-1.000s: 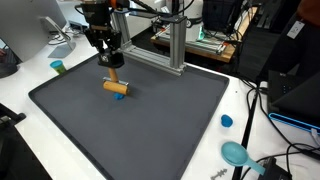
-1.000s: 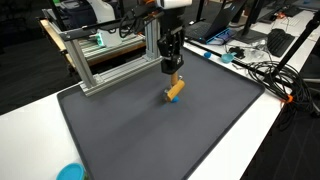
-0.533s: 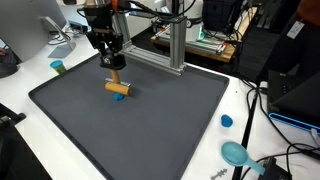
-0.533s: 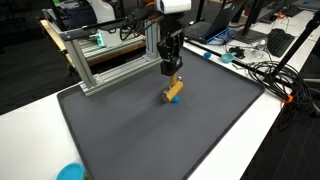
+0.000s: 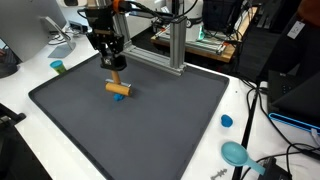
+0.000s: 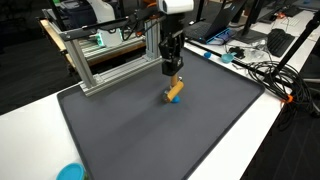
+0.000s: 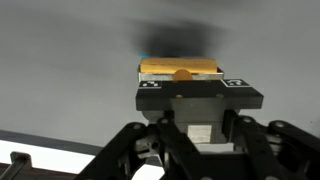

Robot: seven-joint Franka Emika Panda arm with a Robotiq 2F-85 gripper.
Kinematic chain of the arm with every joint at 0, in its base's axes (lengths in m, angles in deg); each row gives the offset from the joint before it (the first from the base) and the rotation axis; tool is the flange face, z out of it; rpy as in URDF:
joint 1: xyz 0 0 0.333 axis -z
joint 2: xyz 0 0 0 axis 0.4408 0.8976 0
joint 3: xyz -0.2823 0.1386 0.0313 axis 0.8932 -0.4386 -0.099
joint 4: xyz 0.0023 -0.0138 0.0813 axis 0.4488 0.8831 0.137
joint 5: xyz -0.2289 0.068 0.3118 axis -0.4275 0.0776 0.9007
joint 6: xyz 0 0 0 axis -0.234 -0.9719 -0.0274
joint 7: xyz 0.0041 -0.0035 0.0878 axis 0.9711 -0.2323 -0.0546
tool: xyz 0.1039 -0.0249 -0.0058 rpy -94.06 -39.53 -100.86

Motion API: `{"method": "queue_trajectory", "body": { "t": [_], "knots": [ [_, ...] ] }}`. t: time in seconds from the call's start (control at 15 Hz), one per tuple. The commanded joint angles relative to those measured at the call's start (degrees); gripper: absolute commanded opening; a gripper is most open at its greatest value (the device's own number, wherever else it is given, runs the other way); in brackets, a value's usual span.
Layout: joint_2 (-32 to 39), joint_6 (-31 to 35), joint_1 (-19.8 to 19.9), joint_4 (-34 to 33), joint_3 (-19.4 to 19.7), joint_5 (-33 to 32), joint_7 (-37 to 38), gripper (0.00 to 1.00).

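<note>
My gripper (image 5: 112,66) (image 6: 172,68) hangs over the far part of a dark grey mat (image 5: 150,135) (image 6: 140,135), shut on the thin upright stem of a wooden piece. The piece's short horizontal cylinder (image 5: 118,88) (image 6: 175,90) sits just below the fingers. A small blue part (image 5: 118,97) shows right under the cylinder; I cannot tell whether it touches the mat. In the wrist view the wooden piece (image 7: 178,67) lies crosswise beyond the gripper (image 7: 183,84), with a teal edge behind it.
An aluminium frame (image 5: 176,45) (image 6: 105,62) stands along the mat's far edge, close behind the gripper. Off the mat lie a blue lump (image 5: 227,121), a teal scoop (image 5: 236,153) and a small green tub with a teal lid (image 6: 70,172). Cables (image 6: 265,70) crowd one side.
The gripper and the wooden piece have shifted only very slightly across the mat. The grip is unchanged.
</note>
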Motion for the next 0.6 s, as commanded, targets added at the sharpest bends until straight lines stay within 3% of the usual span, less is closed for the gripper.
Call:
{"method": "queue_trajectory", "body": {
  "t": [0.0,0.13,0.53],
  "knots": [
    [-1.57,-3.88,-1.33,-1.08,1.57,-5.41,2.21,0.22],
    [-2.6,-4.31,-1.33,-1.31,1.51,-6.78,2.05,0.22],
    [-3.02,-3.36,-0.86,-2.3,0.15,-2.88,0.75,0.22]
  ]
}}
